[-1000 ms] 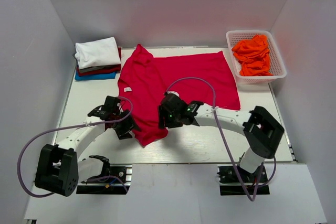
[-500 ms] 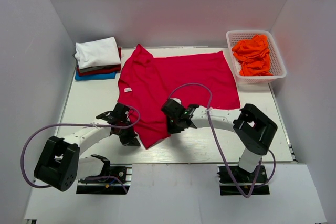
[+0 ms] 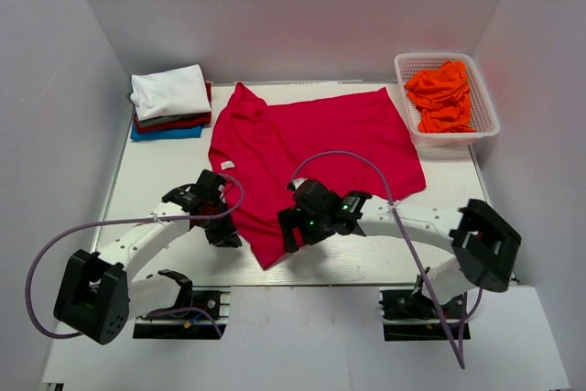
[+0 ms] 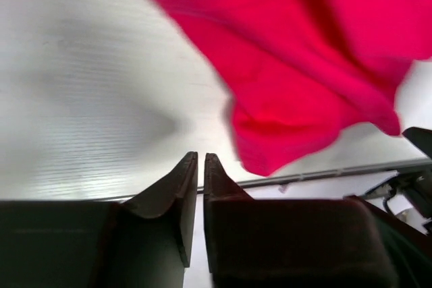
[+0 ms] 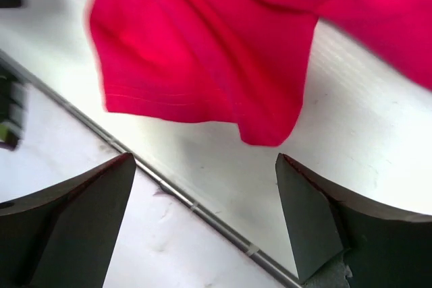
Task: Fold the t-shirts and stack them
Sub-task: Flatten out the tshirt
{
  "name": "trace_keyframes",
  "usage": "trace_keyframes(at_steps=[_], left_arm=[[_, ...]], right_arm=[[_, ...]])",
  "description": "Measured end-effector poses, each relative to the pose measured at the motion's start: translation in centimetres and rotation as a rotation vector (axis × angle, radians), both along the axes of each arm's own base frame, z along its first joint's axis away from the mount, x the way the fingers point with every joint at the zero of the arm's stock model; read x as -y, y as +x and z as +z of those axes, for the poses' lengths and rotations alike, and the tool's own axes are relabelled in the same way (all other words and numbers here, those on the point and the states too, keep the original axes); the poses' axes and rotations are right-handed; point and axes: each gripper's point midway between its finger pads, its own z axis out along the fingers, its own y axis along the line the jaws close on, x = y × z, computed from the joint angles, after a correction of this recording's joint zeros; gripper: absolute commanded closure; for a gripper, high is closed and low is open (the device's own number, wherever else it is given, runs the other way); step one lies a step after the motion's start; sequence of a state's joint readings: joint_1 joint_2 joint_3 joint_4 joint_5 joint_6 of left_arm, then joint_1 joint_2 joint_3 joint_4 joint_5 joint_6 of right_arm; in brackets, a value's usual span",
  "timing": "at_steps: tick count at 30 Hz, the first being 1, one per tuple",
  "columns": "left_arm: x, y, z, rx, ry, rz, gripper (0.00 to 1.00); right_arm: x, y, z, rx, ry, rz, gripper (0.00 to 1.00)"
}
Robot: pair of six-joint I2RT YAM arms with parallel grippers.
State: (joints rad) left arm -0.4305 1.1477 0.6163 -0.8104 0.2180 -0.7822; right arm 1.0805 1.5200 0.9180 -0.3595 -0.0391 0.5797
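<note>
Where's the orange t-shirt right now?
Top view, far right corner: the orange t-shirt lies crumpled in the white basket, right of the spread red t-shirt.

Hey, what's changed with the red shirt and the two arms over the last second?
The red t-shirt slid a little toward the near edge. The right claw, open, moved nearer with it, its elbow swinging right. The left claw, shut and empty, barely shifted. The folded stack and the basket of orange shirts stayed put.
</note>
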Motion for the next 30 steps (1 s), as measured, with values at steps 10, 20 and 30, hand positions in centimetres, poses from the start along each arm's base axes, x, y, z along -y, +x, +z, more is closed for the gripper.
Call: trace_keyframes(at_steps=[10,20,30], left_arm=[[6.4,3.8,2.4,0.094,-0.112,-0.123,0.70],[8.1,-0.5,-2.0,-0.044,-0.059,-0.224,0.74],[3.2,-4.0,-3.4,-0.175,0.113,-0.107,0.77]], right_arm=[[4.7,6.3,6.9,0.247,0.093,-0.306,0.10],[10.9,13.3,3.4,0.232,-0.078,-0.563,0.10],[13.5,16.2,0.4,0.150,-0.132,-0.622,0.10]])
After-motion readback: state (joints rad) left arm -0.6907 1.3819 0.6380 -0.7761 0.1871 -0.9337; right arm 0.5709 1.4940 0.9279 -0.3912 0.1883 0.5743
